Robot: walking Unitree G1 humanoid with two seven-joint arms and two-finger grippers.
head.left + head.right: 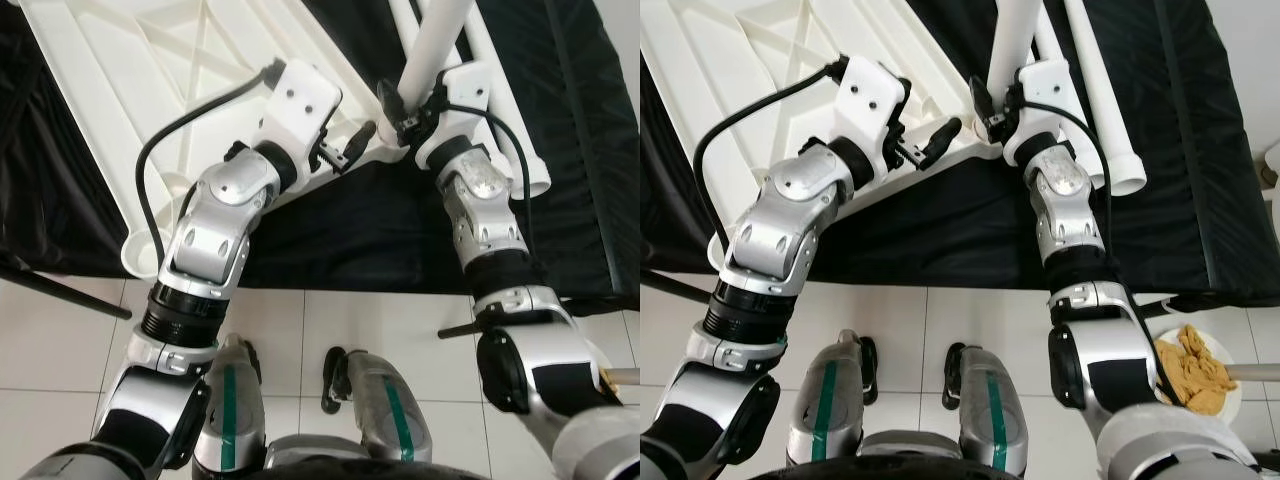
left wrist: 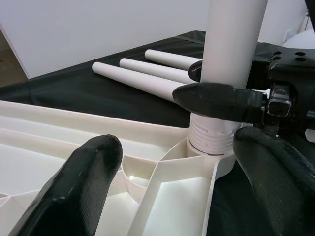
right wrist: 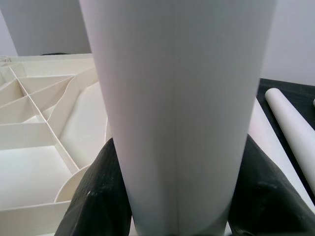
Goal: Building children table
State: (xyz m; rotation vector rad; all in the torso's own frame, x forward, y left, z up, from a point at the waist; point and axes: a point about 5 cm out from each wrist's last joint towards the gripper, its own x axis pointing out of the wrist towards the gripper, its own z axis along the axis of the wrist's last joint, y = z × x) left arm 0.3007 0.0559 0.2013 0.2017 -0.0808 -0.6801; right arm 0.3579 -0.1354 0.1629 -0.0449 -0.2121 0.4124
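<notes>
Your right hand is closed around the upright white leg in the corner socket of the tabletop. Your left hand is open and empty beside that corner, so if you turn the leg at a tilt, I think the thread can jam and the tabletop can slide.

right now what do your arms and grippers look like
Both arms are silver metal with black joint bands. Each wrist carries a white boxy housing, fed by a looping black cable. The left gripper and right gripper each have two long, rounded black fingers.

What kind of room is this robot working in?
Probably a home room set up for assembly: white tiled floor, a black cloth spread under an upturned white tabletop, spare legs, plain white wall.
</notes>
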